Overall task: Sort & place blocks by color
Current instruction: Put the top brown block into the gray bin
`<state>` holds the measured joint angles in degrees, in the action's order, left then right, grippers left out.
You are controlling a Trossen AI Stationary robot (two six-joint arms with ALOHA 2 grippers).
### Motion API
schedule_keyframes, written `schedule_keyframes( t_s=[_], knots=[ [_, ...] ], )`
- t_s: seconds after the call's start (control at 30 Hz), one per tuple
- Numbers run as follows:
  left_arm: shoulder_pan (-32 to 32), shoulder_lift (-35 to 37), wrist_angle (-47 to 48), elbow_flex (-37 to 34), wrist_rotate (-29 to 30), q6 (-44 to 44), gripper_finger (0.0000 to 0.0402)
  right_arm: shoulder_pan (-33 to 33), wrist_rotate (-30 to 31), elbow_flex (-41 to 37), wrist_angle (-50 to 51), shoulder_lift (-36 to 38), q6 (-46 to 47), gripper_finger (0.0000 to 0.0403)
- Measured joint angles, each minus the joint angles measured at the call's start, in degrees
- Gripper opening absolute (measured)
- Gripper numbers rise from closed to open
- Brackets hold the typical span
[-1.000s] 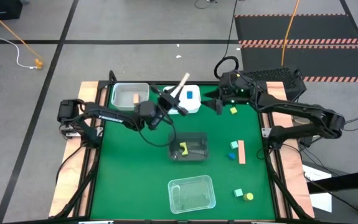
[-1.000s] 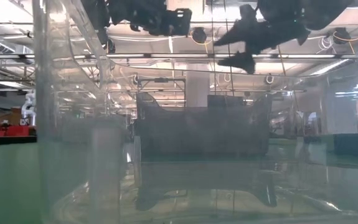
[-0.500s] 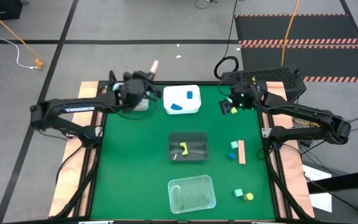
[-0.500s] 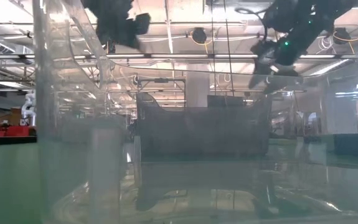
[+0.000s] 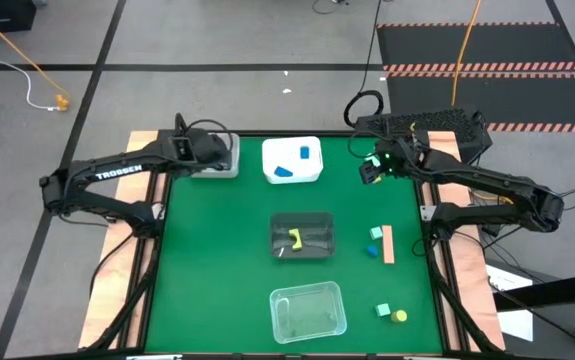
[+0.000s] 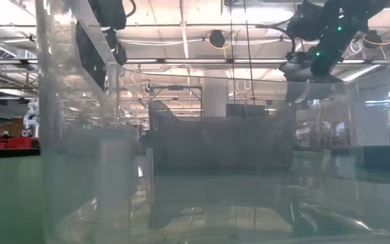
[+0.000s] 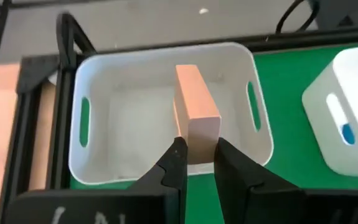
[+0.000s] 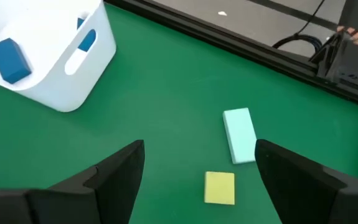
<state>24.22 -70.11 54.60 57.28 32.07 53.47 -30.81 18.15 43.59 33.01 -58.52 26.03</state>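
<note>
Since a second ago the left arm has swung from the table's middle to the white tray (image 7: pixel 166 109) at the upper left of the high view, where the left gripper (image 7: pixel 197 163) pinches a tan bar (image 7: pixel 197 115) between narrow fingers, the bar jutting past the fingertips over the tray's floor. Upper right in that view, the right gripper (image 8: pixel 198 163) hangs with fingers spread wide and empty above the green mat, a mint block (image 8: pixel 239 135) and a smaller yellow block (image 8: pixel 220 187) lying between them.

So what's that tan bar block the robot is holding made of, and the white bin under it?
The tan bar block, pinched in the left gripper, looks like matte painted wood or dense foam: flat faces, crisp edges, no shine. The white bin looks like smooth moulded plastic, with rounded corners and cut-out handle slots.
</note>
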Motion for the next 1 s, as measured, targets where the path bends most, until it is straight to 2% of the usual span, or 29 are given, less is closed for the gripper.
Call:
schedule_keyframes(
  t_s=[0.23, 0.7, 1.0],
  knots=[
    [1.93, -0.08, -2.75, -5.9, -3.86, 3.74, 0.0059, 0.02, -0.01, 0.0, 0.31, 0.02, 1.93, 0.0293],
    [3.69, -0.07, -18.0, -16.87, -3.41, 5.43, 0.0062, 0.02, 1.64, 0.0, 0.04, 0.01, 1.13, 0.0293],
    [5.06, -0.07, -18.97, -18.73, -3.42, 5.59, 0.0062, 0.02, 1.39, -5.74, -12.87, 0.02, 1.35, 0.0293]
  ],
)
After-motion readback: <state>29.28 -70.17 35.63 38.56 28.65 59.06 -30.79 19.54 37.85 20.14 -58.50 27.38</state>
